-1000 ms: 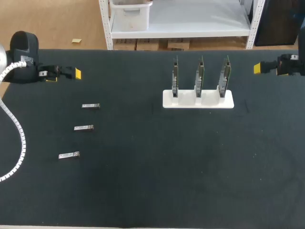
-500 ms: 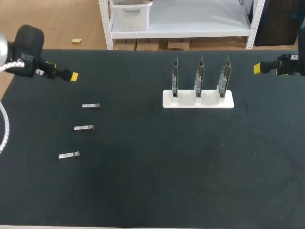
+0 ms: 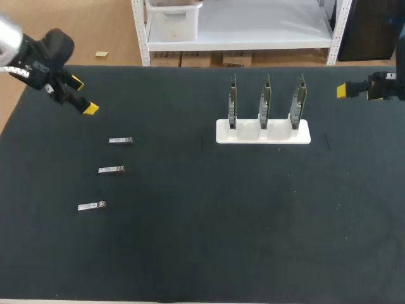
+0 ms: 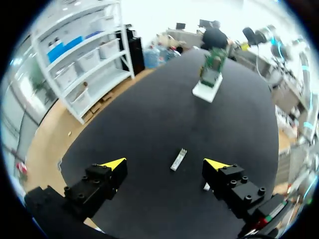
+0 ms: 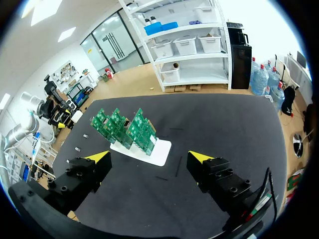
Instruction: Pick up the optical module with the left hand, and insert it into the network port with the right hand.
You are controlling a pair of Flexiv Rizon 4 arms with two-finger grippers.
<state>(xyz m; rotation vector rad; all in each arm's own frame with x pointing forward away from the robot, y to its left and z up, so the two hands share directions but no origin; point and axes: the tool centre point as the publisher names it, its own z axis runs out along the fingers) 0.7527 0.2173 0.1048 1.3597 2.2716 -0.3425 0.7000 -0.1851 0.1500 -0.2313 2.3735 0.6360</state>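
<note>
Three small silver rectangular optical modules lie flat on the black surface, in a slanted column at the left of the frame, each apart from the next. Well to their right, in the upper middle, a white rectangular base holds three green circuit boards, upright and side by side.

Your left arm comes in at the upper left corner. Its left claw hangs above the surface, just up and left of the topmost module, angled down toward it. Its fingers are spread wide and grip nothing. In the left wrist view, one module lies ahead of the claw, between the two yellow tips.

Your right arm sits at the upper right edge, right of the boards. Its right claw is also spread wide and empty, facing the boards.
</note>
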